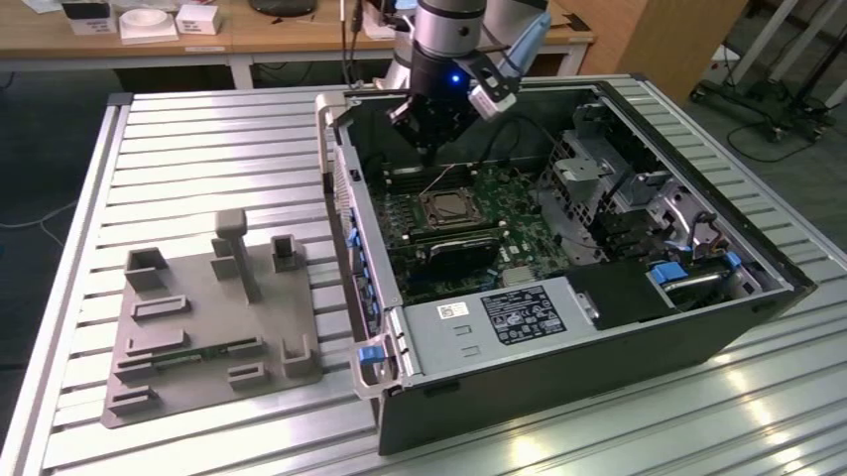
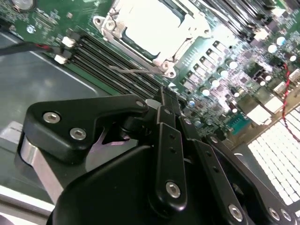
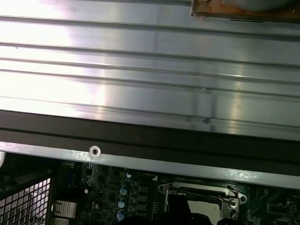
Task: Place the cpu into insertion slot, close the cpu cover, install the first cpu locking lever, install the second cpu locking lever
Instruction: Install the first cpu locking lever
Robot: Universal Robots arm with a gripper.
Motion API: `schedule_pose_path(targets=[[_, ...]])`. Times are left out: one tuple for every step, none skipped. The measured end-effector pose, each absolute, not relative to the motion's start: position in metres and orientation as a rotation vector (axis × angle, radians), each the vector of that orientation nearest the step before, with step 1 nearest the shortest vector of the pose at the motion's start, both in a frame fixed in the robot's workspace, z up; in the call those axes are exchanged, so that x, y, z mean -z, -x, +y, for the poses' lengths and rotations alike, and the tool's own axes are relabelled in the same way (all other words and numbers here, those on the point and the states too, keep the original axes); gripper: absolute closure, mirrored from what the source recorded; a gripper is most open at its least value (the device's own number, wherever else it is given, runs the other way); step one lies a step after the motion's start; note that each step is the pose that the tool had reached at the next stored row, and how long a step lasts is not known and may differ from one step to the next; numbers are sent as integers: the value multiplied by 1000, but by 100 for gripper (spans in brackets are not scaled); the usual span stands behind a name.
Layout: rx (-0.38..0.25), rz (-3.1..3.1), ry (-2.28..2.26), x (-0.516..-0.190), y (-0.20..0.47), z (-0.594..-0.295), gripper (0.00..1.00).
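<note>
Cpu (image 2: 149, 23) is sitting inside the insertion slot (image 1: 423, 210), lying in the exterior view at 6 o'clock from the gripper (image 1: 426, 139), whose fingers are pinching narrow, carrying nothing visible. Locking well is probably requiring steady, square pressure on the wire lever (image 2: 133, 71).

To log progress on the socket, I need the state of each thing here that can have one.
computer case: open, lying on its side.
cpu: seated, silvery top showing.
cpu cover: lowered flat around the cpu.
gripper: shut, nothing seen in it, near the cover.
</note>
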State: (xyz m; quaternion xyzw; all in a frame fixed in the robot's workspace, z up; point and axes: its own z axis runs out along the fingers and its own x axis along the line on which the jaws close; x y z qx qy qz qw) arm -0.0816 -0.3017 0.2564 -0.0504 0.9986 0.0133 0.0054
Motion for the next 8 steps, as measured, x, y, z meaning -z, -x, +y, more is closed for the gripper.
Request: schedule_pose_path(targets=[[-42, 3127, 158, -256, 79, -302, 90], [-42, 3127, 158, -256, 78, -301, 90], [-42, 3127, 158, -256, 76, -301, 90], [-42, 3126, 158, -255, 74, -301, 90], [-43, 3126, 158, -255, 73, -301, 90], [-44, 3126, 158, -254, 71, -301, 90], [-46, 3126, 158, -253, 70, -301, 90], [-48, 3126, 158, -252, 68, -301, 90]])
